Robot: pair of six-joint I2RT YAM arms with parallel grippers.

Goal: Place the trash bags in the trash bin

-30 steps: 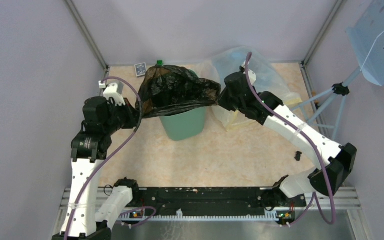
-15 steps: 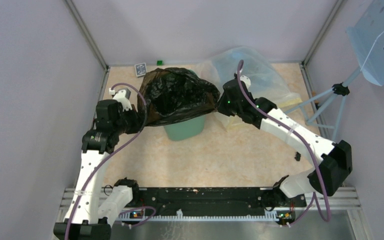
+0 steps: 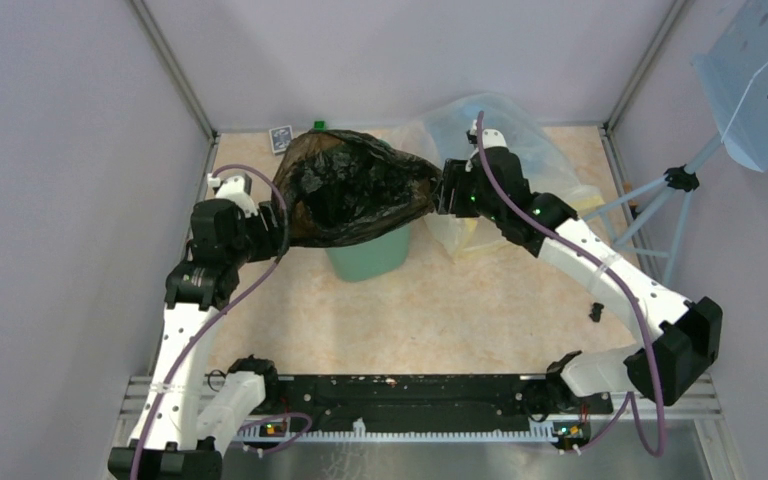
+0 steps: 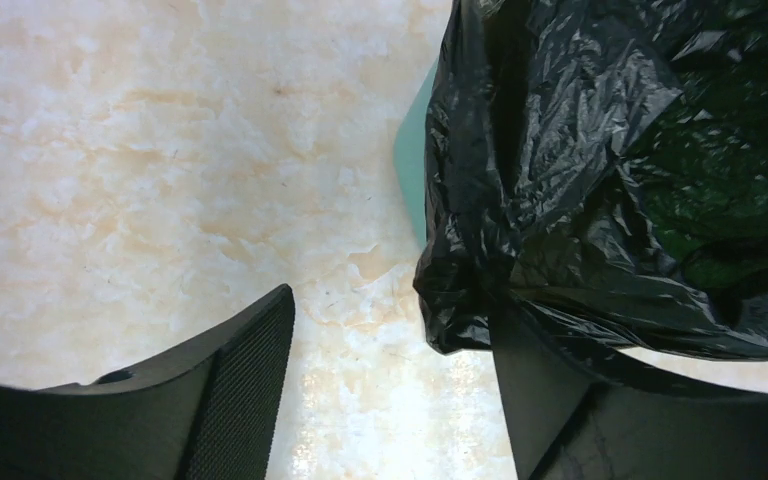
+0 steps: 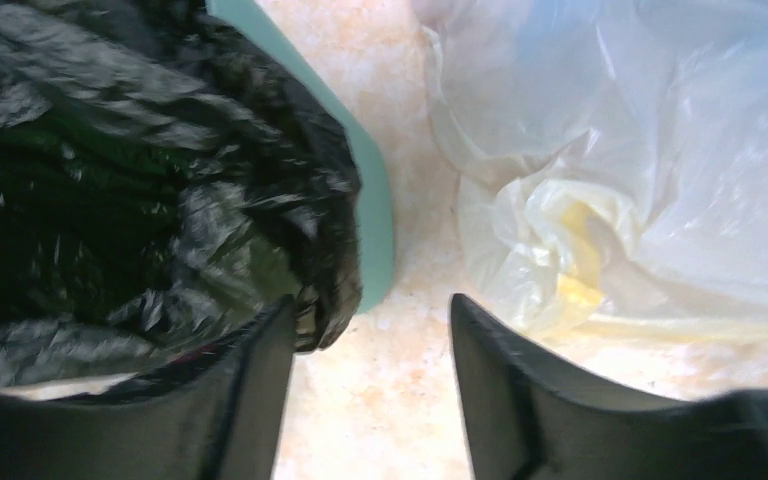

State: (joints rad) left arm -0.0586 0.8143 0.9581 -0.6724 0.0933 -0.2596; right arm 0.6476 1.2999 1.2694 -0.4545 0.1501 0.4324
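Observation:
The black trash bag [image 3: 350, 190] lies spread over the top of the mint-green trash bin [image 3: 365, 255], its mouth gaping upward. My left gripper [image 3: 278, 228] is at the bag's left edge and is open. In the left wrist view the gap of the left gripper [image 4: 395, 330] is bare, and the black bag [image 4: 610, 170] hangs against the right finger [image 4: 540, 400]. My right gripper [image 3: 443, 195] is at the bag's right corner, also open. In the right wrist view the right gripper [image 5: 372, 320] holds nothing, and the bag [image 5: 110, 180] brushes the left finger [image 5: 250, 390] over the bin rim [image 5: 375, 220].
A big clear-yellowish plastic bag [image 3: 520, 150] lies right of the bin, close behind my right gripper. A small patterned box [image 3: 280, 138] and a green item [image 3: 319, 125] sit at the back wall. A blue perforated panel on a tripod [image 3: 760, 70] stands at far right.
Both grippers were shut on the bag's edges and now stand open. The stretched bag has slackened and settled onto the bin.

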